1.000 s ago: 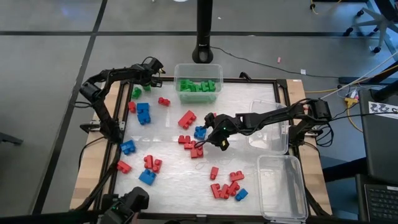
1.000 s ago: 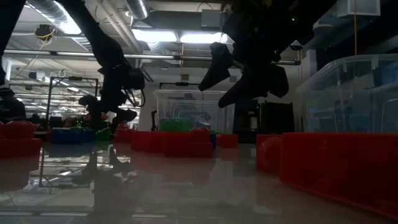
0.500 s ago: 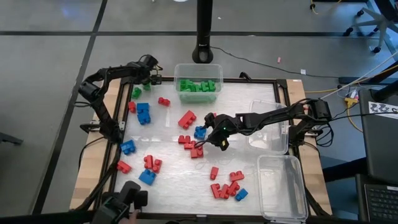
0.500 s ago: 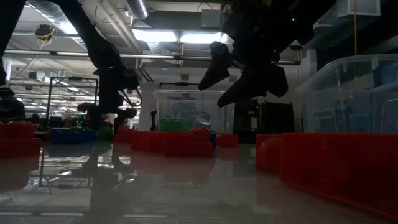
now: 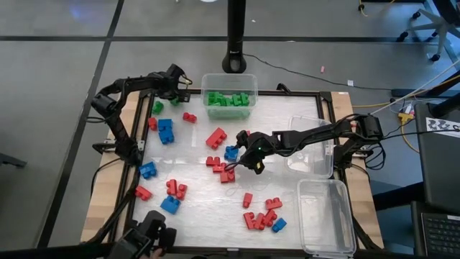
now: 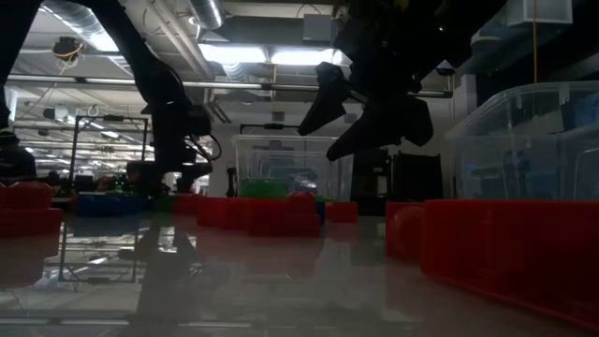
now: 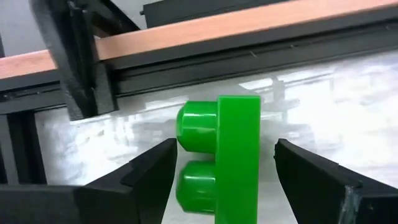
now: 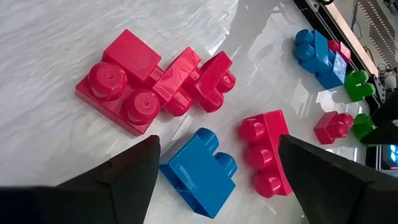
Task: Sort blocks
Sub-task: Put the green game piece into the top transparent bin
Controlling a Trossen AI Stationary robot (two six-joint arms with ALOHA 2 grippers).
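The left gripper (image 7: 217,168) is partly open, with a green block (image 7: 227,155) between its fingers, untouched. The right gripper (image 8: 214,168) is spread, above a blue block (image 8: 198,171).

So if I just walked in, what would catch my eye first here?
Probably the red, blue and green blocks scattered over the white table, with a tub of green ones at its far edge. Then the two dark arms: the right claw hangs open over a blue block mid-table, and the left claw sits open around a green block at the far left corner.
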